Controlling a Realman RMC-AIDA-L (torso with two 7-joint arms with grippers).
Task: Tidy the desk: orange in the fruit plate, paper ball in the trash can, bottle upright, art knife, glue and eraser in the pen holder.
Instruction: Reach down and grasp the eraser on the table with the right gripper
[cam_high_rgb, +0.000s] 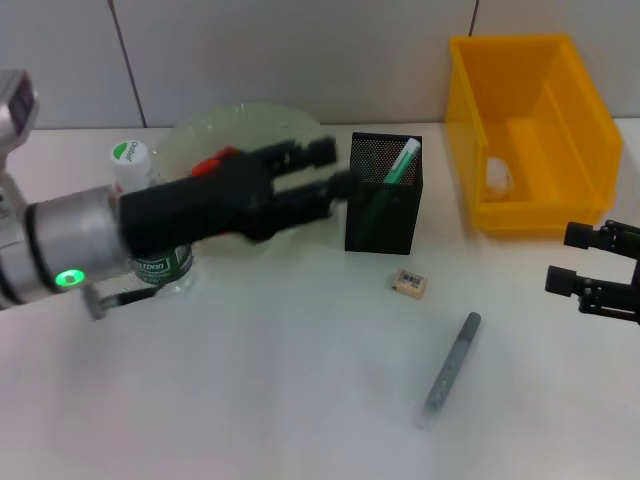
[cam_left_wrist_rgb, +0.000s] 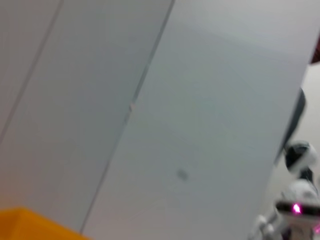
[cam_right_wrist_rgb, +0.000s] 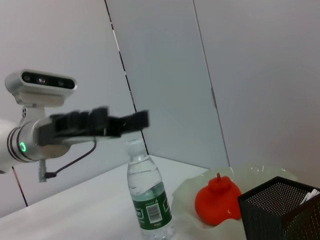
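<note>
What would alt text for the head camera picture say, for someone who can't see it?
The left gripper, fingers open, reaches across a white desk toward a black mesh pen holder, with an upright bottle and a green fruit plate behind the arm. An eraser and a grey pen-like tool lie in front; a yellow trash can holds a paper ball, and the right gripper waits at the right edge.

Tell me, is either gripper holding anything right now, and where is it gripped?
Nothing is held. The left gripper is open in the air between the bottle and the pen holder. The right gripper is open and empty near the trash can.
</note>
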